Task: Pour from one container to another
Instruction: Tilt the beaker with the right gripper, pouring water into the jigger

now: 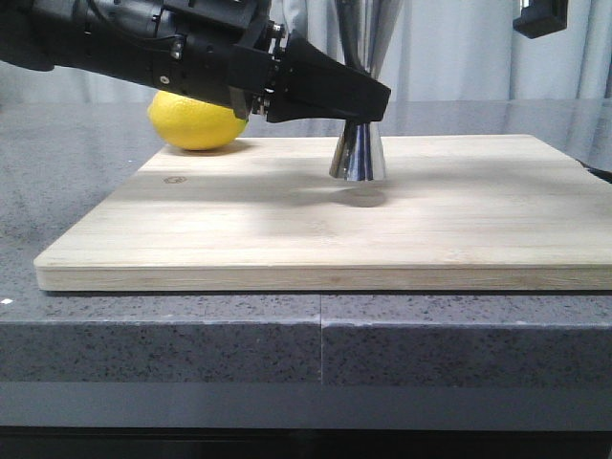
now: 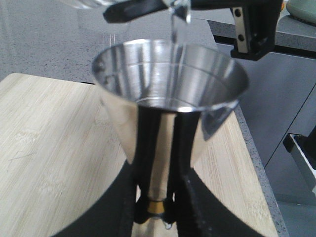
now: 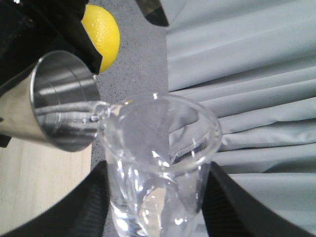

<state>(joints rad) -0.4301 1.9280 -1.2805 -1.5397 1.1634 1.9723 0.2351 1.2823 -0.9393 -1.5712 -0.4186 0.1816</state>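
The steel hourglass jigger is upright over the wooden board, and its upper cone runs out of the top of the front view. My left gripper is shut on its waist. In the left wrist view the black fingers clamp the gold band below the wide cone of the jigger. The clear glass beaker is tilted in my shut right gripper, its lip over the rim of the jigger. A thin stream of clear liquid falls from the beaker's lip into the cone.
A yellow lemon lies at the board's far left corner, behind my left arm. The board rests on a grey speckled counter. A grey curtain hangs behind. A black part shows at the top right of the front view.
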